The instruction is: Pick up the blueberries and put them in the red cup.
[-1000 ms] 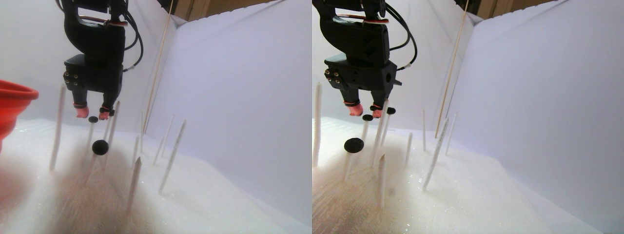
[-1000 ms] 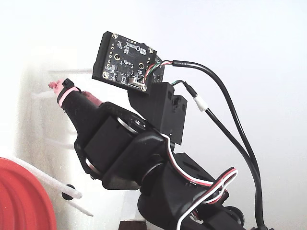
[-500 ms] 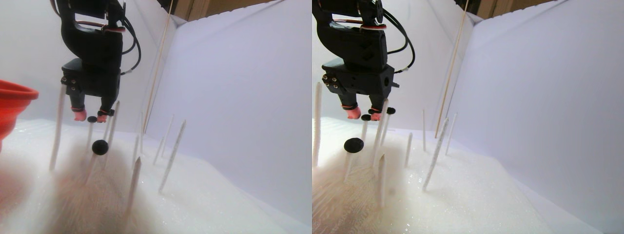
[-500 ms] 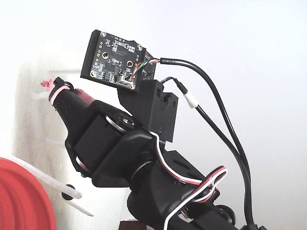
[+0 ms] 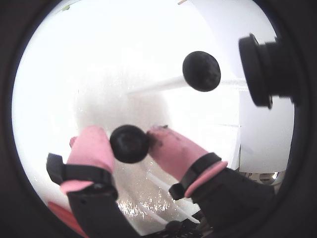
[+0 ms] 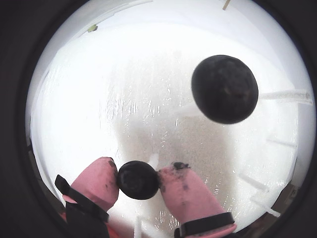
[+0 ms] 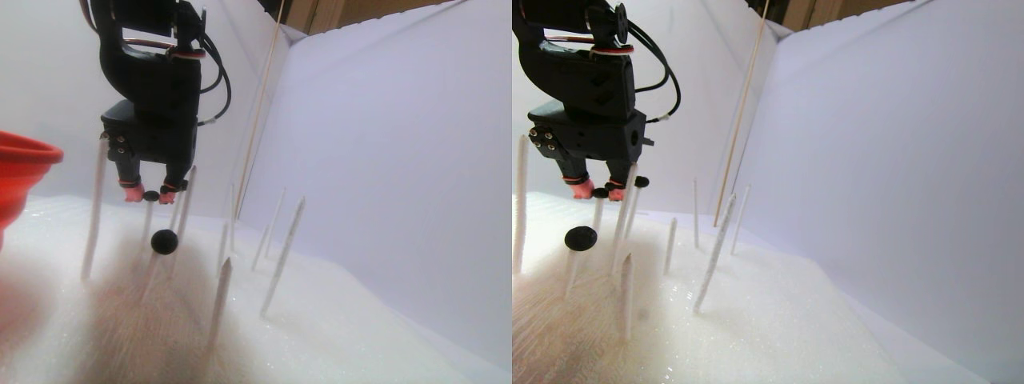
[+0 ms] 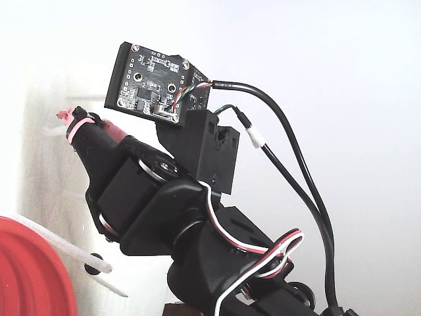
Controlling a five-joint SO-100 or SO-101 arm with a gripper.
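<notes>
Blueberry [image 6: 137, 180] sits between pink fingertips [image 6: 97, 181] — hand [image 6: 138, 181] apparently pinching it (contact unclear).

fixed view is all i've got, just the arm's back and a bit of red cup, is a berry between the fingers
Observer: Yes. In both wrist views a blueberry sits between the pink fingertips of the gripper, touching both.
Operator: any other berries near it
Observer: One more blueberry sits on the tip of a white stick, beyond the gripper, in a wrist view.
Operator: where's the cup from there
Observer: In the stereo pair view the red cup stands at the far left edge, left of the gripper, cut off by the frame.
</notes>
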